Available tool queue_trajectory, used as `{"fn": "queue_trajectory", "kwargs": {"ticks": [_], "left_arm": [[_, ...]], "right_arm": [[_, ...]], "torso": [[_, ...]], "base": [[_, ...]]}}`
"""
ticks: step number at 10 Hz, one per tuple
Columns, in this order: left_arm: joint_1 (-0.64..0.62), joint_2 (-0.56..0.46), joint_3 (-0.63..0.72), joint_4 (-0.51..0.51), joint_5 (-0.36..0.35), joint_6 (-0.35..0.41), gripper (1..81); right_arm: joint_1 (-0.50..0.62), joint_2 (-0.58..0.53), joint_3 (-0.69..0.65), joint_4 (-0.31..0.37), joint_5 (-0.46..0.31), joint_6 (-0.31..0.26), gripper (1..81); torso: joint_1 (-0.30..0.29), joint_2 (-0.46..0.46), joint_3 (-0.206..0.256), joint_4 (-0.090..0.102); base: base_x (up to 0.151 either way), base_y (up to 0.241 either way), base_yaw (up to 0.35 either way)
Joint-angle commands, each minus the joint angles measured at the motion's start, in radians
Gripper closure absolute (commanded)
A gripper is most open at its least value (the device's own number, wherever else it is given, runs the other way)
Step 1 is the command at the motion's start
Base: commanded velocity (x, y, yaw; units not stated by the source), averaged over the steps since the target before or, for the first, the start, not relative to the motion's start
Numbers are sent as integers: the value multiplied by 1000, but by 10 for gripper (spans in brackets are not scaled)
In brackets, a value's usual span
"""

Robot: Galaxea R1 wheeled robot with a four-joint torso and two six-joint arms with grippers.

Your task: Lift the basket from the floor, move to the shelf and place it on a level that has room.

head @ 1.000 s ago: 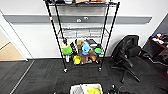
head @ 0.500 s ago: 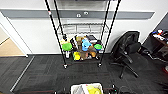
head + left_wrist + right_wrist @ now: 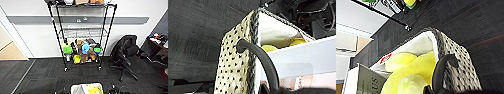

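The basket (image 3: 86,89) sits at the near edge of the head view, cream woven, with yellow and white items inside. The left wrist view shows its speckled side (image 3: 233,67) hanging above the dark carpet floor (image 3: 198,32). A dark handle loop (image 3: 260,57) runs into my left gripper (image 3: 273,90), which is shut on it. My right gripper (image 3: 432,90) is shut on the other handle (image 3: 443,65). The shelf (image 3: 56,37) stands straight ahead against the wall. Its middle wire level (image 3: 83,32) is bare.
The shelf's low tier (image 3: 82,51) is crowded with green bowls and a blue toy, and its top tier (image 3: 80,3) carries items too. A black office chair (image 3: 125,55) stands right of the shelf, a desk (image 3: 157,42) beyond it. A doorway with wooden flooring (image 3: 10,51) opens at left.
The camera has tilted slightly, and the shelf looks about the same size. The basket keeps its place at the near edge of the head view.
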Motion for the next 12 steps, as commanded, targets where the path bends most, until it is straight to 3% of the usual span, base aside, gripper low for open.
{"fn": "queue_trajectory", "kwargs": {"ticks": [1,4,5,8,12], "left_arm": [[-114,-22,22,-24,43,-3,811],[-114,-13,24,-24,43,-2,811],[-111,-6,22,-21,44,-2,811],[-101,-9,24,-24,43,0,811],[-92,-19,29,-24,33,5,811]], "right_arm": [[132,-14,36,23,-7,6,811],[124,-18,36,21,-7,6,811],[118,-18,31,21,-4,6,811],[123,-18,42,21,1,6,811],[115,-21,46,21,2,6,811]], "torso": [[-27,98,97,0],[-27,196,196,0],[-27,219,129,0],[-27,219,159,0],[-26,200,158,0]], "base": [[0,0,0],[0,0,0],[0,0,0],[0,0,0],[0,0,0]]}}
